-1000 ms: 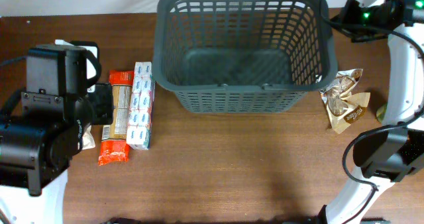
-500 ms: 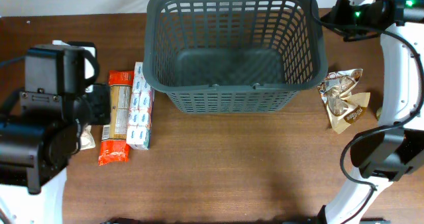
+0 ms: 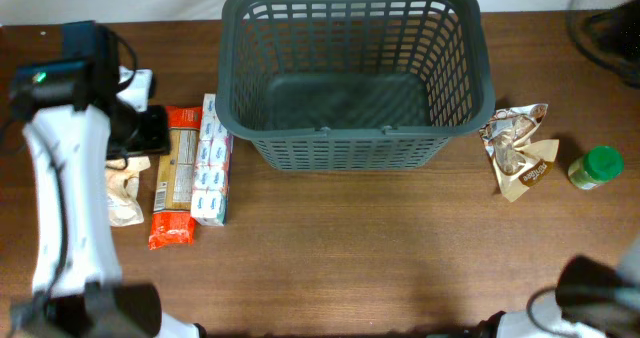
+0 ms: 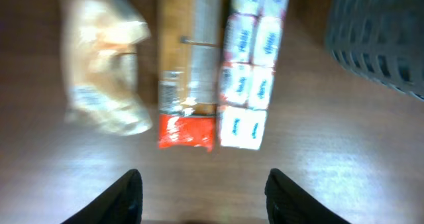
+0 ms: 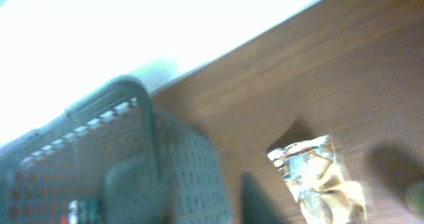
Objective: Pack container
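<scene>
The container (image 3: 340, 131), a big dark grey slotted basket, stands empty at the table's back centre. Its wall shows at the right edge of the left wrist view (image 4: 384, 45) and blurred in the right wrist view (image 5: 99, 138). My left gripper (image 4: 202, 177) hangs open high above the left edge of an orange-red packet (image 4: 189, 71) that lies beside a white-and-blue carton pack (image 4: 252, 58). Nothing is between its fingers. My right gripper (image 5: 195, 194) is blurred by motion, its two fingers apart high over the table's back right corner, holding nothing.
Left of the basket lie the orange-red packet (image 3: 175, 178), the carton pack (image 3: 210, 158) and a pale crumpled bag (image 3: 125, 193). Right of it lie a brown-and-clear snack bag (image 3: 520, 148) and a green-lidded jar (image 3: 595, 166). The left arm (image 3: 60, 178) stretches along the left edge.
The basket slid a little left, then stayed put. Both arms have swung away from where they were, and both grippers have opened. The green-lidded jar has come into view.
</scene>
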Robot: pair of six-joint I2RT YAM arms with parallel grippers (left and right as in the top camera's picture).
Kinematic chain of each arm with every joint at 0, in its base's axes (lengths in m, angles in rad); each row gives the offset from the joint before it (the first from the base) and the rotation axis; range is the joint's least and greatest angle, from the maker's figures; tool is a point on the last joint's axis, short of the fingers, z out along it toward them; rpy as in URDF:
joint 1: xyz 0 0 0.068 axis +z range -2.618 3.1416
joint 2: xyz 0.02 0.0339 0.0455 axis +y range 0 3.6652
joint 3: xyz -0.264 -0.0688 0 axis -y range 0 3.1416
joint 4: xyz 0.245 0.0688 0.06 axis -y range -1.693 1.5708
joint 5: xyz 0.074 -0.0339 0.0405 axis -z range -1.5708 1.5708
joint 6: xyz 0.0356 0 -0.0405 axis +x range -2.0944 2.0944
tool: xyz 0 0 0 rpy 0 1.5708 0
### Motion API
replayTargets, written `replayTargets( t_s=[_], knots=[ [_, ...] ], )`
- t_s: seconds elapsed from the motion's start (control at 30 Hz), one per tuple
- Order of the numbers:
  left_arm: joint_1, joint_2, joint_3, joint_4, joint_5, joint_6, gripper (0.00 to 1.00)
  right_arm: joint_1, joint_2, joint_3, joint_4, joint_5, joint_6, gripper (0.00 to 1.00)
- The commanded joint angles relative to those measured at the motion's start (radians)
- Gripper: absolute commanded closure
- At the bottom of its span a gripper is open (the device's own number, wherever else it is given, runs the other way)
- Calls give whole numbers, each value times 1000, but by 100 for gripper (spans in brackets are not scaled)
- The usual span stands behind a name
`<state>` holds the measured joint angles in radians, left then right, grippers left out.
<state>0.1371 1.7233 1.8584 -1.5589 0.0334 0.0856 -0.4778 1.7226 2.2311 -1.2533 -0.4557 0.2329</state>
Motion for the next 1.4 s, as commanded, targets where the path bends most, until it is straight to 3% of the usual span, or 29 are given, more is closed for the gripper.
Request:
replayTargets(
  t_s=[0.0,0.03,0.07,0.17,0.23,0.27,0.3,0.43,0.53,0.8,0.97,1.17,1.27,1.33,1.37],
  knots=[
    [3,79,-10,18,83,83,49,-105,-75,13,-8,-1,-6,33],
    [3,102,-10,26,83,94,49,-133,-89,13,-11,-1,-6,23],
    [3,133,-10,34,89,116,49,-161,-101,13,-16,-1,-6,1],
    [2,201,-10,42,168,220,49,-224,-122,13,-31,-1,-6,1],
    [1,247,-10,44,178,230,43,-253,-123,13,-34,-1,-7,1],
    [-1,269,-10,44,182,230,29,-265,-122,13,-34,-1,-7,1],
    [-5,289,-10,45,184,231,1,-272,-121,13,-34,-1,-7,1],
    [-45,354,-10,63,169,272,1,-277,-111,13,-34,0,-7,1],
    [-91,388,-10,108,77,270,1,-275,-109,12,-34,0,-7,0],
    [-151,436,-10,206,-80,174,1,-275,-109,12,-34,0,-7,1],
    [-135,477,-11,237,-82,117,0,-275,-109,12,-34,-1,-7,1],
    [-130,525,-11,251,-31,175,0,-275,-109,12,-34,-1,-7,1],
    [-132,555,-11,250,8,177,11,-275,-109,12,-34,0,-7,1],
    [-132,574,-11,250,33,177,39,-275,-109,12,-34,0,-7,1],
    [-132,587,-11,248,42,176,63,-275,-109,12,-34,0,-7,1]
  ],
)
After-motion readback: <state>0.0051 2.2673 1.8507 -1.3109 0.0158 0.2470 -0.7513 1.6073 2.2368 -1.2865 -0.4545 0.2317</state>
